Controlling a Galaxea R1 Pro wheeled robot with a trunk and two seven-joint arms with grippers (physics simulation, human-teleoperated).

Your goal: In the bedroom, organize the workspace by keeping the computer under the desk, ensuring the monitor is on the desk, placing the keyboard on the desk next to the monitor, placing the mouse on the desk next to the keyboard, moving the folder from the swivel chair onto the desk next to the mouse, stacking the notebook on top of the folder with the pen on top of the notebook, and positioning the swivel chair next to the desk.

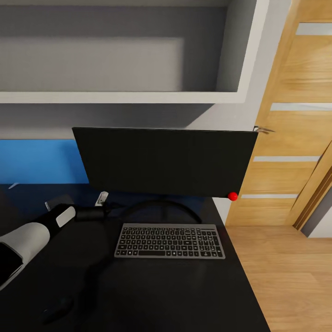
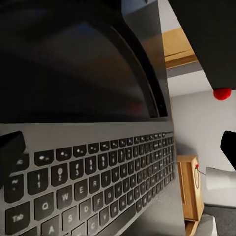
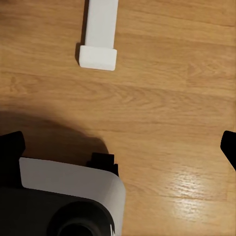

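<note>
Black desk [image 1: 152, 295]: keyboard [image 1: 169, 240] before monitor [image 1: 166, 160]; left end effector [image 1: 102, 199] beside monitor stand, state unclear.

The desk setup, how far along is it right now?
Done: the monitor stands on the black desk with the keyboard directly in front of it. A dark shape near the desk's front left may be the mouse; too dim to confirm. The left gripper reaches beside the monitor, holding nothing visible. Folder, notebook, pen and chair remain.
</note>
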